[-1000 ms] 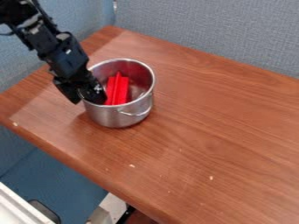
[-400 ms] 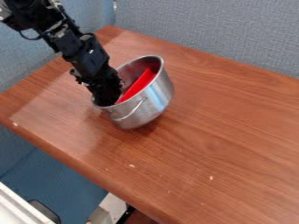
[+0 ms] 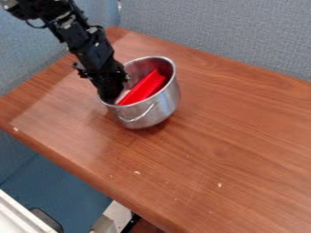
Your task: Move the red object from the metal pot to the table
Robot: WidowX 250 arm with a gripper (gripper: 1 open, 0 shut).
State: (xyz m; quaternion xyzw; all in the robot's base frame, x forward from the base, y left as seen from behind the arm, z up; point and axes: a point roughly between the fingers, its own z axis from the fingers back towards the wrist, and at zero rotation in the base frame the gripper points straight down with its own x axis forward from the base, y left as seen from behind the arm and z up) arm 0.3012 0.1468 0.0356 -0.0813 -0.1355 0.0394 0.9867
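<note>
The metal pot (image 3: pixel 155 98) stands on the table (image 3: pixel 206 155), left of centre, with its wire handle hanging down the near side. The red object (image 3: pixel 147 86) lies slanted inside it, its upper end toward the pot's far rim. My black gripper (image 3: pixel 119 92) reaches steeply down into the pot's left side, right at the red object's lower end. Its fingertips are hidden below the rim, and the jaws look shut. Whether they grip the red object I cannot see.
A blue-grey wall runs behind the table. The table's near edge drops off to the floor. Bare wood lies to the right of and in front of the pot.
The gripper has moved right and dipped into the pot, and its jaws have closed. The pot has shifted to the right and its red contents now lie more slanted.
</note>
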